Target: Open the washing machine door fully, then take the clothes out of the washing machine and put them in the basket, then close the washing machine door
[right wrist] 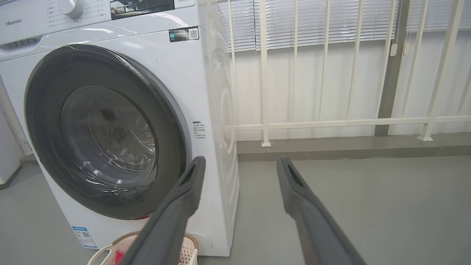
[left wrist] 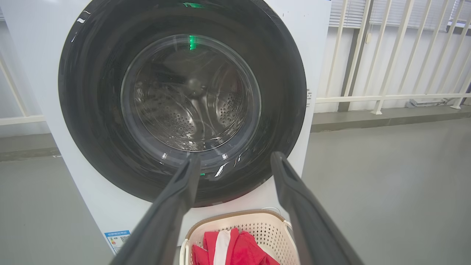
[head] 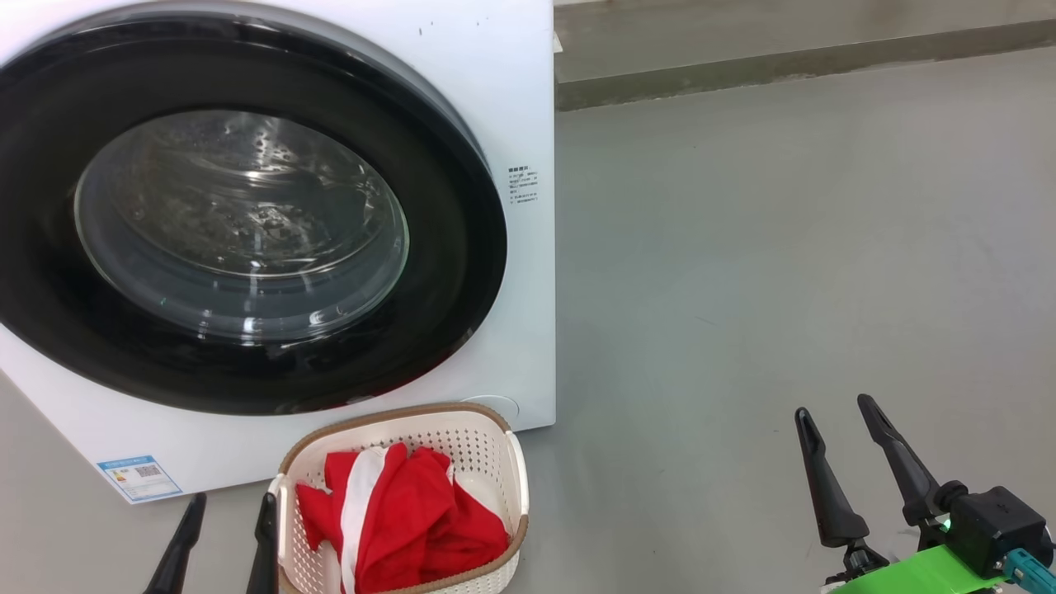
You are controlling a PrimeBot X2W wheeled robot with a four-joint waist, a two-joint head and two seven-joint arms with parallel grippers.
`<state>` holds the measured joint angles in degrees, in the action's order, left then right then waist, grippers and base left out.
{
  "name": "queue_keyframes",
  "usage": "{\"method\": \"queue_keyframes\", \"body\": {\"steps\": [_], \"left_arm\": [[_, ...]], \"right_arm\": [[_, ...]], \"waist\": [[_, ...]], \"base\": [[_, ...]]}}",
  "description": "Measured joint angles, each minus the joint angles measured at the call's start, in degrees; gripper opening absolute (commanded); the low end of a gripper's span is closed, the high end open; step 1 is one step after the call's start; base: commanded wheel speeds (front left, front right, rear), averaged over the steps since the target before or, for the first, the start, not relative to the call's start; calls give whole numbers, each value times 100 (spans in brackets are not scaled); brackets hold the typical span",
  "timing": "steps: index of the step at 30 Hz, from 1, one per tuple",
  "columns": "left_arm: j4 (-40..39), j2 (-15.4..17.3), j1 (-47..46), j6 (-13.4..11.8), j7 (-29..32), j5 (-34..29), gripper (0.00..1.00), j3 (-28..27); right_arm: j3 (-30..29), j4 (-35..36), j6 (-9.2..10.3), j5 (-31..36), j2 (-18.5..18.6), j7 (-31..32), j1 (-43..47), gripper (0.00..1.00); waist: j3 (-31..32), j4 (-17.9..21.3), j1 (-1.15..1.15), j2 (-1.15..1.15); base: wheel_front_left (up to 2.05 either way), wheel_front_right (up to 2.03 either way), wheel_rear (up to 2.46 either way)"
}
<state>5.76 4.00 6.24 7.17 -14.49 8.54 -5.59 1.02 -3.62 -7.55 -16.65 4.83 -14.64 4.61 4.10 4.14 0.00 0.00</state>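
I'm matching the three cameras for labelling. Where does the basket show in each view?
Head view: the basket is at bottom centre, below the washing machine door, just right of the left gripper.
Left wrist view: the basket is at bottom centre, seen between that gripper's fingers.
Right wrist view: the basket is at bottom left, partly behind a finger of the right gripper.
Shared landmark: the blue sticker low on the front of the washing machine.

- Washing machine door (head: 458,268): glossy black rim, clear glass bowl centre.
- Washing machine (head: 511,91): smooth, glossy white casing; perforated steel drum (left wrist: 173,121).
- Basket (head: 483,458): cream perforated plastic, brown woven-look rim.
- Clothes (head: 421,511): soft red cloth, white stripe.
- Floor (head: 784,247): matt grey, smooth.
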Motion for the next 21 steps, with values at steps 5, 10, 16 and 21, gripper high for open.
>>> {"method": "queue_keyframes", "body": {"steps": [5,10,16,21], "left_arm": [[-29,-7,4,0,0,0,100,-12],[-90,-23,4,0,0,-8,100,3],[75,-111,39,-8,37,-48,0,13],[375,-197,117,-8,83,22,0,36]], "right_arm": [[-3,2,0,0,-11,0,-1,100],[-13,-2,0,0,-12,0,-1,100],[-3,-213,-1,-1,-47,2,37,0],[2,-519,-1,-87,-143,18,242,0]], "waist": [[-11,-13,0,0],[-37,-34,0,0],[-52,-58,0,0],[-56,-60,0,0]], "base": [[0,0,0],[0,0,0],[0,0,0],[0,0,0]]}}
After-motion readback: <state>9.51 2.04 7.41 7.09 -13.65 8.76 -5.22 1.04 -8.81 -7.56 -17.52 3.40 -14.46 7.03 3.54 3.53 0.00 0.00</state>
